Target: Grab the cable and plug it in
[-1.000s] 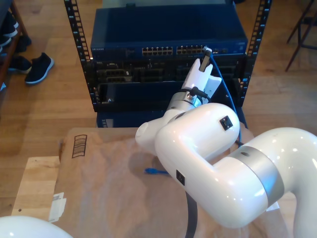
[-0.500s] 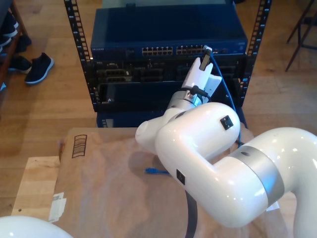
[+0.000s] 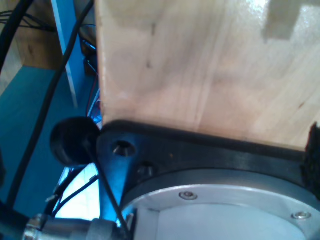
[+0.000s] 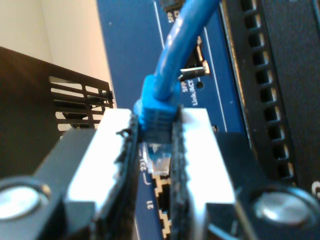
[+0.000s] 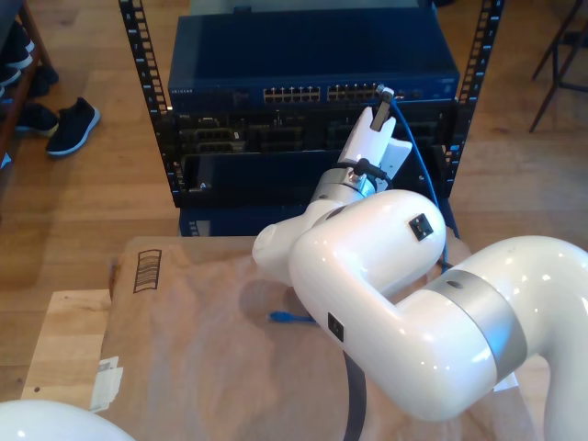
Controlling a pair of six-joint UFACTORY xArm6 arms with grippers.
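Clamped on the cable (image 4: 170, 65) by its plug (image 4: 156, 159), my second gripper (image 4: 155, 150) could jam it beside the port (image 4: 161, 191) just ahead if tilted; my first gripper's state I cannot tell.

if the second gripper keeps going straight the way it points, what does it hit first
Probably the port row on the blue switch: my second gripper holds the cable plug just short of it. Depth is unclear.
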